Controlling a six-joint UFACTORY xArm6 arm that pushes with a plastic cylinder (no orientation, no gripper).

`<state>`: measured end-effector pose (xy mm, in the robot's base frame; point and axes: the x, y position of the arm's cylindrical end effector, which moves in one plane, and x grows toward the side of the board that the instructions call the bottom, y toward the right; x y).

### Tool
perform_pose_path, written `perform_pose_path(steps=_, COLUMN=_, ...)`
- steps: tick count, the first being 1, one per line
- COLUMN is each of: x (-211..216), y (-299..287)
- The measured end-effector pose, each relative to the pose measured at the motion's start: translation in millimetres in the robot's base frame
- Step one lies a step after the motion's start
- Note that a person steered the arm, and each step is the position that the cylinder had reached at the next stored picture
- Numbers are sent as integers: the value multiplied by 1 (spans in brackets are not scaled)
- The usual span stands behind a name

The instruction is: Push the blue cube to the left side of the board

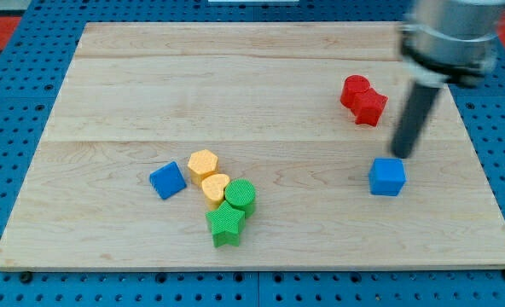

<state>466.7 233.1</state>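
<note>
Two blue blocks: both cubes; two red [362,100]; two yellow [208,175]; two green [233,211]; seven... no, eight blocks altogether.

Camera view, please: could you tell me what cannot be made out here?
- My tip: just above the blue cube; whether they touch is unclear.
- Arm body: motion-blurred, cut off by the view's top edge.
- Two red blocks: pressed together, shapes uncertain.

Pale wooden board [235,94] on blue perforated pegboard [14,128], red strip [14,21] beyond.
</note>
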Motion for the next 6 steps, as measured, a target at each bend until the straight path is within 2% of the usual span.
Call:
perform_pose_path(steps=1, x=39, y=48)
perform_pose_path(steps=2, x=79, y=20)
perform_pose_path(steps=4, x=41, y=-71)
perform_pose_path(steps=5, x=85, y=-84)
perform_pose_path(steps=6, x=116, y=-70)
